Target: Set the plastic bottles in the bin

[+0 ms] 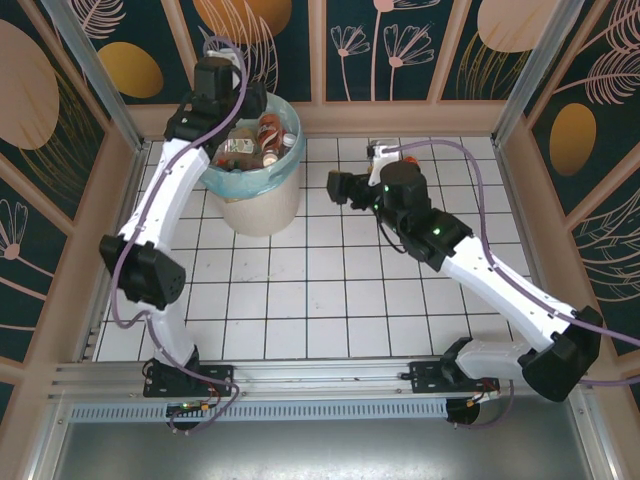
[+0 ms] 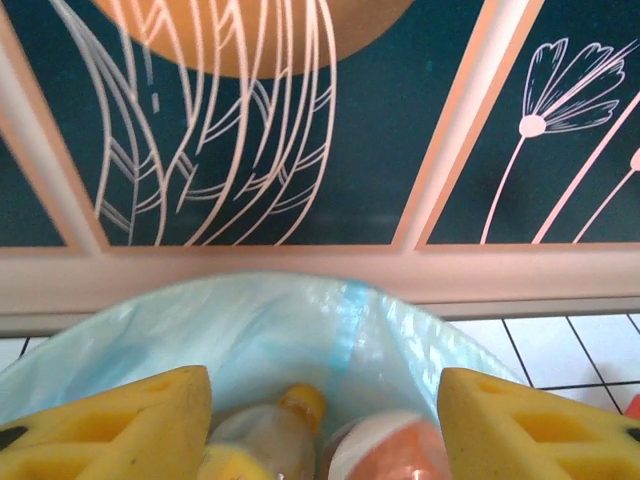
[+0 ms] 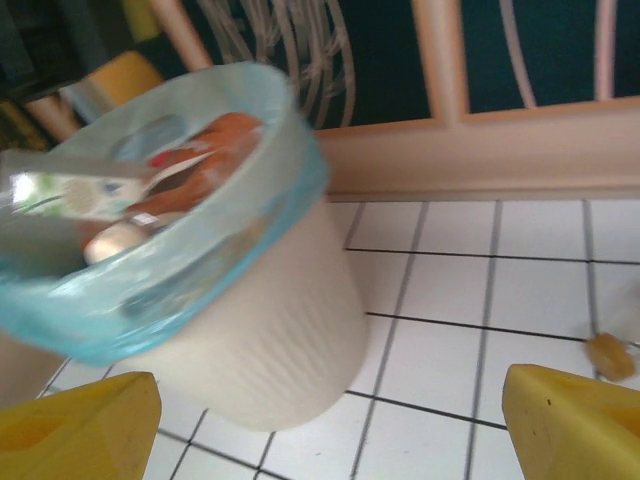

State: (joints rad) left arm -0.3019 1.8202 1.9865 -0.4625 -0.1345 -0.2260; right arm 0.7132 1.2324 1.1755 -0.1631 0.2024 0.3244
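Left claw (image 2: 325, 435) hangs over the bin (image 1: 262, 210) at upper left, jaws apart, nothing in them. Right claw (image 3: 330, 430) is wide apart and empty, raised beside the bin.

Risks: left fingers could snag the bag (image 2: 300, 310) when lifting out and tip the bin. The right claw could bump its wall.

Bottles (image 1: 262, 140) are piled inside. A white-red thing (image 1: 378, 152), maybe a bottle, lies upper centre, with the right arm (image 1: 480, 265) just in front of it.
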